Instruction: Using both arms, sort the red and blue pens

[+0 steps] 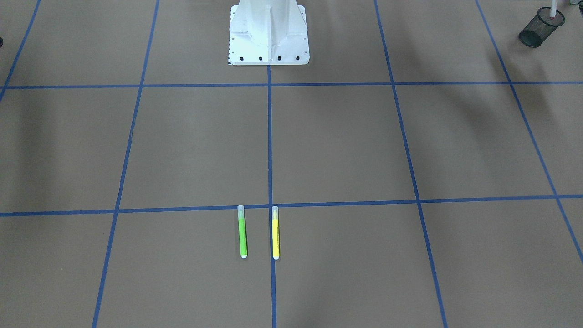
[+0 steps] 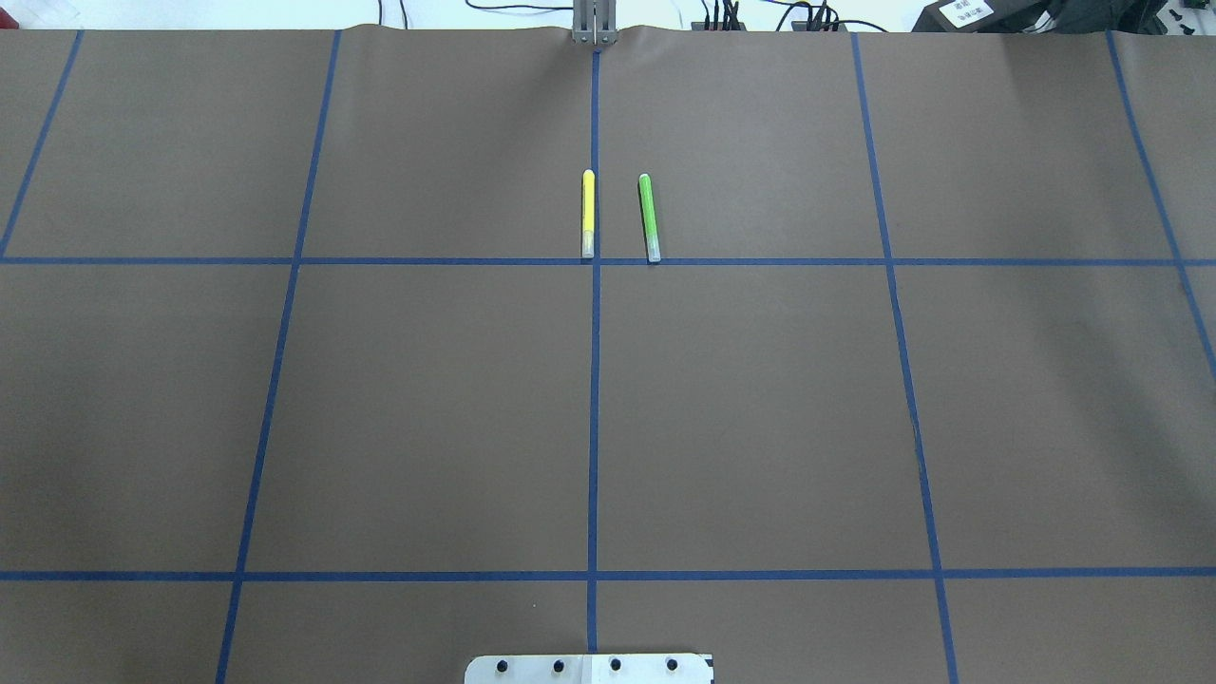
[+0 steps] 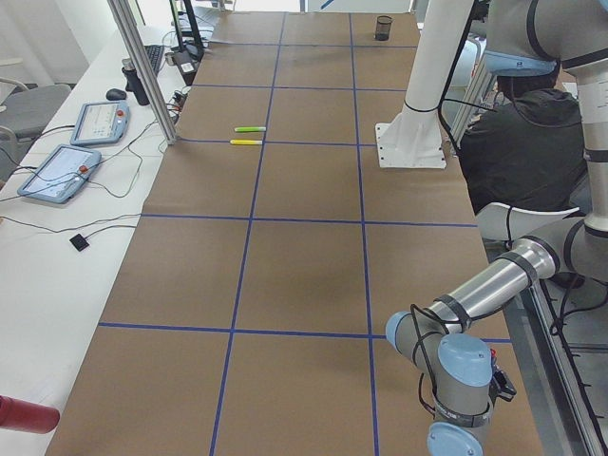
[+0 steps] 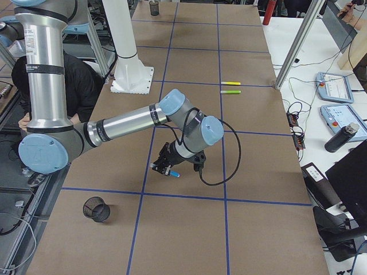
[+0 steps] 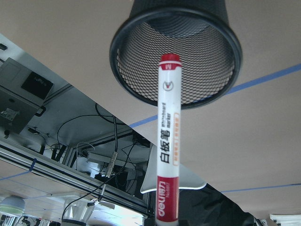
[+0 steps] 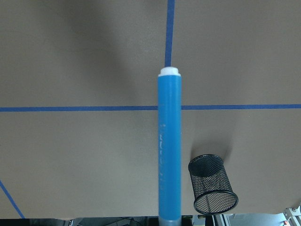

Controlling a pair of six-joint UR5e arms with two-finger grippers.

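Left wrist-mounted view: red marker (image 5: 168, 141) points its red end at the mouth of a black mesh cup (image 5: 141, 84).
Left end effector: partly in sight, clamped on the red marker.
Right end effector (image 4: 165, 167): clamped on the blue pen (image 6: 169, 146), above the bench (image 4: 258, 189), near a second mesh cup (image 6: 214, 183).
Green pen (image 2: 649, 217), yellow pen (image 2: 588, 214): side by side, far off.

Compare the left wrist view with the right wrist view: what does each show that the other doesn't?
Only the left wrist view: a white marker with red cap, its far end in front of the mouth of a mesh cup. Only the right wrist view: a blue pen, with a second mesh cup standing apart beside it. Both: a pen centred in frame, brown table paper and blue tape lines.
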